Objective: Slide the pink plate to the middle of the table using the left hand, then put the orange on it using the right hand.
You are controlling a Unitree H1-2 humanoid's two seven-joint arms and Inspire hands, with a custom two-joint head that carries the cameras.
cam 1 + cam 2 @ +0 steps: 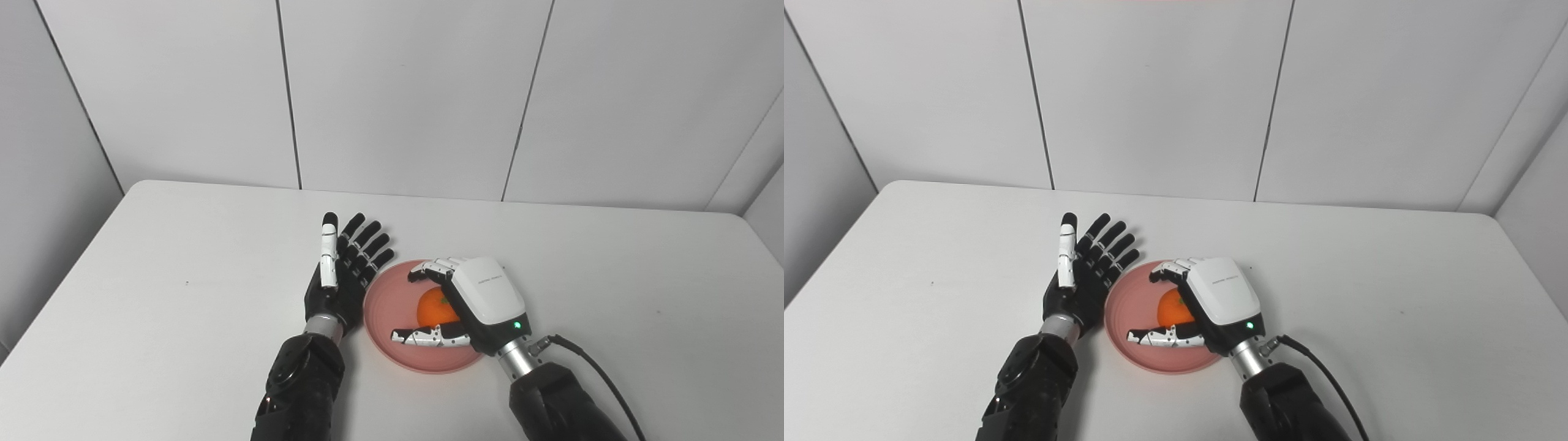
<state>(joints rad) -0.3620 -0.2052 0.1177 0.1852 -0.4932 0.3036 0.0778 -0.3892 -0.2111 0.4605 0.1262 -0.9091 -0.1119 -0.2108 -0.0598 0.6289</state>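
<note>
Cupping orange (433,307) on pink plate (383,306), right robot hand (468,300)

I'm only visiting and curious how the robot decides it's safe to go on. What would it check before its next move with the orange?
1. Pink plate near the middle of the table: ok.
2. Orange over the plate, not beside it: ok.
3. Orange resting on the plate: cannot tell, the right hand hides its underside.
4. Right hand's fingers let go of the orange: not ok, they curl around it.
5. Left hand open, out of the way beside the plate: ok.
</note>
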